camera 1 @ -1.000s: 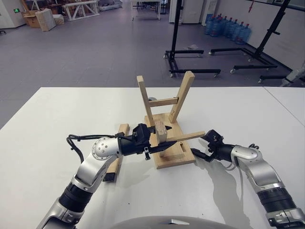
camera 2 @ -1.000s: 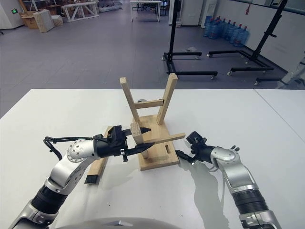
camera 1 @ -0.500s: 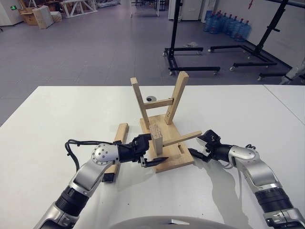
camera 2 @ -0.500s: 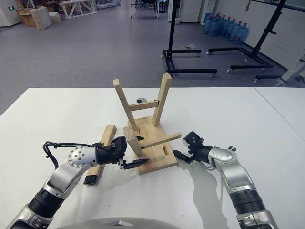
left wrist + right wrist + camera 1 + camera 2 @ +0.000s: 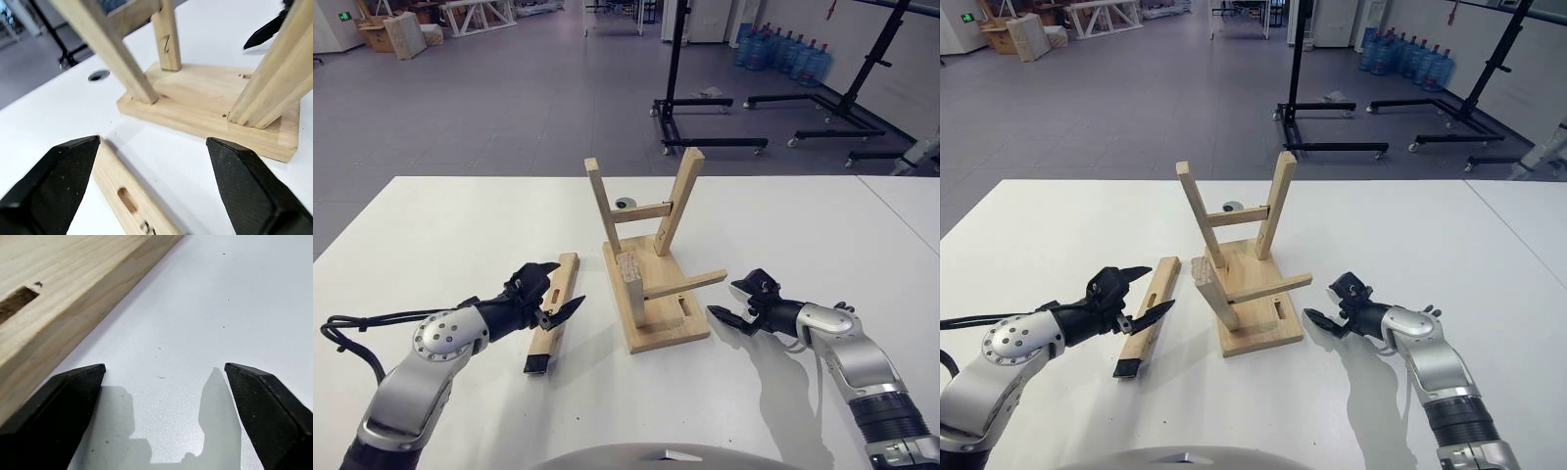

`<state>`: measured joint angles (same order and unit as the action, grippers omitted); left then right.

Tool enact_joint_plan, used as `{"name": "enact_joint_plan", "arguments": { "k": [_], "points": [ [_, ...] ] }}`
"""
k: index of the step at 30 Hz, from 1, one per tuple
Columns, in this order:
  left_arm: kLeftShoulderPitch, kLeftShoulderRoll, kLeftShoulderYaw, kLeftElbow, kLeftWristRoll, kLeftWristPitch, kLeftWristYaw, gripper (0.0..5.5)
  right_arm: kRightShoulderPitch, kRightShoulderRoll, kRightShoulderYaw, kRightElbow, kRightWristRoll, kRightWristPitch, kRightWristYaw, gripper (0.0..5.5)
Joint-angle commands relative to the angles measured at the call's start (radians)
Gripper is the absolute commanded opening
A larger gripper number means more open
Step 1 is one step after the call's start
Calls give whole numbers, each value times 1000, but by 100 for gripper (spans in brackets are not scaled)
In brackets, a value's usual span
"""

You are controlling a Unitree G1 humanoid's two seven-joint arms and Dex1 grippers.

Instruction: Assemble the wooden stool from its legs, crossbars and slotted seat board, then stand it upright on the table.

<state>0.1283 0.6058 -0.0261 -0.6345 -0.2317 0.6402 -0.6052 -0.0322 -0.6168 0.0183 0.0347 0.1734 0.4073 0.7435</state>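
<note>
Half-built wooden stool (image 5: 646,211) upside down mid-table (image 5: 431,235), three legs standing in its seat board (image 5: 671,331). A loose leg (image 5: 551,311) lies flat just left of it (slot facing up). The left gripper (image 5: 571,281) hovers over that leg, fingers wide apart, empty. The right gripper (image 5: 722,298), equally wide and empty, sits just right of the board.

Part markings

One upright leg (image 5: 167,43) of the stool carries a dark handwritten mark that reads as "2", seen in the left wrist view. The loose leg (image 5: 128,203) bears further dark marks, cut off at the frame edge and illegible. A green wall sign (image 5: 347,18) in the room behind is too small to read.
</note>
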Motion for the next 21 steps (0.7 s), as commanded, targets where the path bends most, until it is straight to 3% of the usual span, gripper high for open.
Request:
{"name": "enact_joint_plan", "arguments": {
  "k": [1,5,9,21],
  "points": [
    [-18,-88,7,-102,-69,389,134,398,9,-4,-5,8,-8,9,-10,450],
    [-49,-243,24,-109,-38,634,313,398,10,2,-1,2,-8,13,-15,450],
    [-88,-358,54,-139,15,737,454,398,12,11,10,1,-10,9,-20,450],
    [-31,-330,-17,-110,36,721,494,398,17,20,16,2,-9,2,-25,450]
  ]
}}
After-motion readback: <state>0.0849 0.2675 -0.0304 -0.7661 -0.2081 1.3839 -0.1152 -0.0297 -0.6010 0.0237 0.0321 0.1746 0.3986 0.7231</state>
